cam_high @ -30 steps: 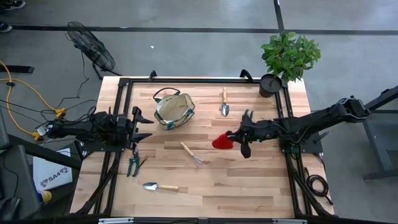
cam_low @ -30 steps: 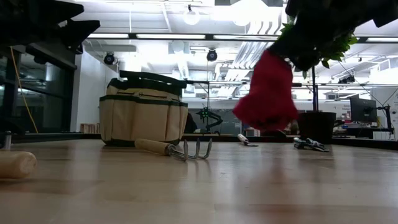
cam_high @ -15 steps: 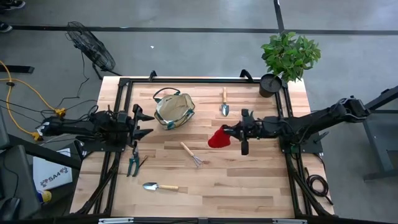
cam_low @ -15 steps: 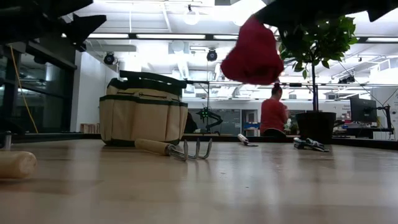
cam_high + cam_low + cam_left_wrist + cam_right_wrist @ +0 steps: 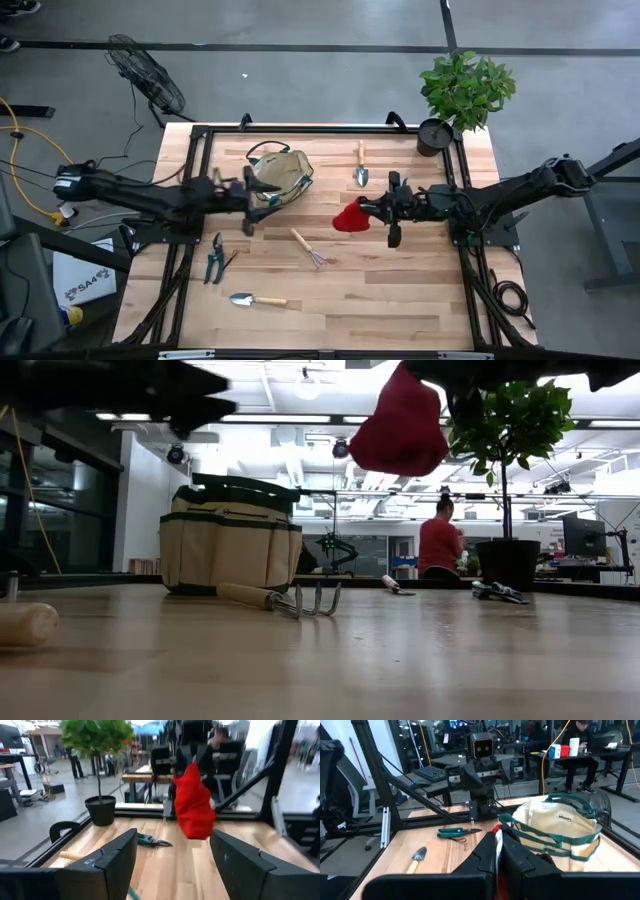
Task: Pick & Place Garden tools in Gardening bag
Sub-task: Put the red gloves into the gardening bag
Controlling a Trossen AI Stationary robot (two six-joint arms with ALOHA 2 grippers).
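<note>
The red cloth (image 5: 349,217) hangs in the air over the middle of the table, with my right gripper (image 5: 369,211) shut on it. The beige, green-trimmed gardening bag (image 5: 280,176) stands on its base at the far left. My left gripper (image 5: 254,197) is open and level just beside the bag's near-left side, touching nothing. On the wood lie a trowel (image 5: 361,163) at the far side, a hand rake (image 5: 308,248), pruning shears (image 5: 214,260) and a second trowel (image 5: 255,299). Another pair of shears (image 5: 152,840) lies toward the table's right. My right gripper pinches the cloth's end nearest the gripper (image 5: 497,835) between its two fingers, where a bit of white and red shows. The fingers come level from the table's right. The red cloth (image 5: 401,426) sticks out past the fingertips, tilted and lifted clear of the table.
A potted green plant (image 5: 463,92) in a black pot (image 5: 434,136) stands at the far right corner. A black frame (image 5: 300,128) runs around the table's edges. Bare wood lies between the bag and the cloth. A person in red (image 5: 438,544) sits in the room behind.
My left gripper has reached toward the table's right and a little up, from the left edge to the bag's side, staying open. My right gripper has tipped up and rolled, and the cloth has swung from hanging low to high above the table, a little nearer the bag.
</note>
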